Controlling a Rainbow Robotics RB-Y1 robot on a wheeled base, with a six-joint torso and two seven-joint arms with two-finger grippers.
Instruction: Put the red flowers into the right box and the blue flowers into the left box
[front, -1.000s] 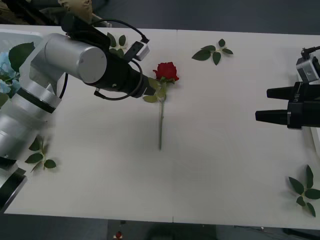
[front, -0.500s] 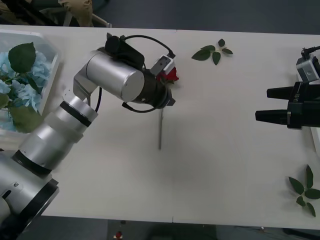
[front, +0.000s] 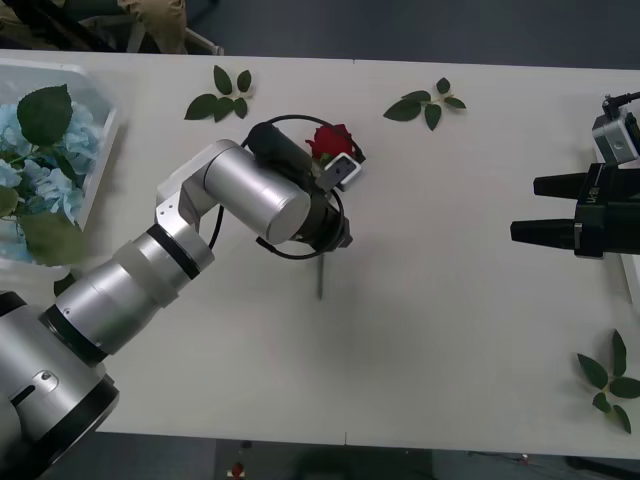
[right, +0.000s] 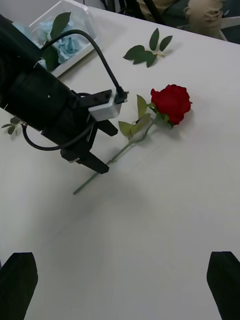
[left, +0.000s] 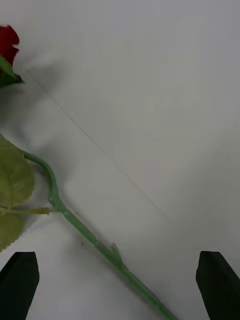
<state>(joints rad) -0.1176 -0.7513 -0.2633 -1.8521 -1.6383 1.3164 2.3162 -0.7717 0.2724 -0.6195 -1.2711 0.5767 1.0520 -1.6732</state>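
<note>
While the rose (front: 331, 141) lies flat on the white desk (front: 450, 300), the left hand (right: 95, 152) hangs just above its stem with both fingers spread wide. Blue flowers (front: 40, 165) rest in the left box (front: 100, 130) at the desk's far left. Well apart at the right edge, the right hand (front: 530, 208) waits with fingers open

The left hand (left: 117, 285), fingers spread wide, hangs over a red flower's green stem (left: 85, 231) on the white table (left: 165, 100).

white table (front: 450, 330) | loose leaf sprigs (front: 427, 104) scattered near its edges
</note>
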